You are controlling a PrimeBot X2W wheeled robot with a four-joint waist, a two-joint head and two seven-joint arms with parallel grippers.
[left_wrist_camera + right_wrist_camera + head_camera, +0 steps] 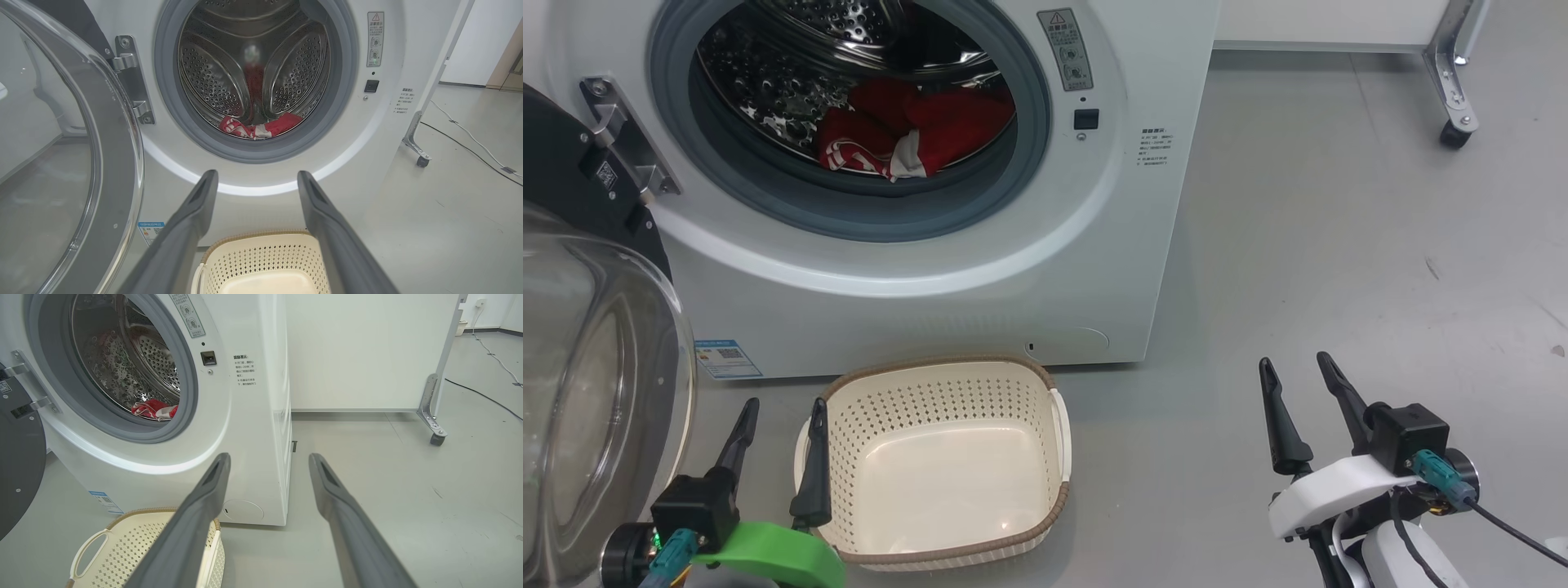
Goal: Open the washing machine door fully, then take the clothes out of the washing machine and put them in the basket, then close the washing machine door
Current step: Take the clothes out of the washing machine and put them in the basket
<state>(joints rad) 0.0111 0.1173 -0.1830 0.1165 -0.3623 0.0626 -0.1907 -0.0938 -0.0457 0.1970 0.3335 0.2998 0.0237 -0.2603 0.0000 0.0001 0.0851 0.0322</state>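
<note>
At the left edge of the head view you had the large round glossy black washing machine door (600,384) standing wide open. Its bulging clear glass window filled the lower left corner, and its hinge met the cabinet at the upper left.

Just right of it, at the bottom, your left gripper (784,406) pointed up the frame on its green wrist piece. Its two long dark fingers were spread wide with nothing between them. One finger overlapped the basket's left edge, and you could not tell whether it touched.

The cream-white perforated plastic basket (947,365) with the brown woven-look rim sat on the grey floor (1339,245) at lower centre, its smooth bottom showing. It stood just in front of the big white front-loading washing machine (915,294).

Above it, at upper centre, the red clothes (931,122) with white striped trim lay low in the steel drum (768,82), behind the grey rubber seal (849,208).

At the lower right, well apart from the basket, your right gripper (1294,361) stood over the floor, its fingers likewise spread wide and holding nothing.

In the upper right corner a metal leg on a small black caster (1454,133) stood on the floor.
</note>
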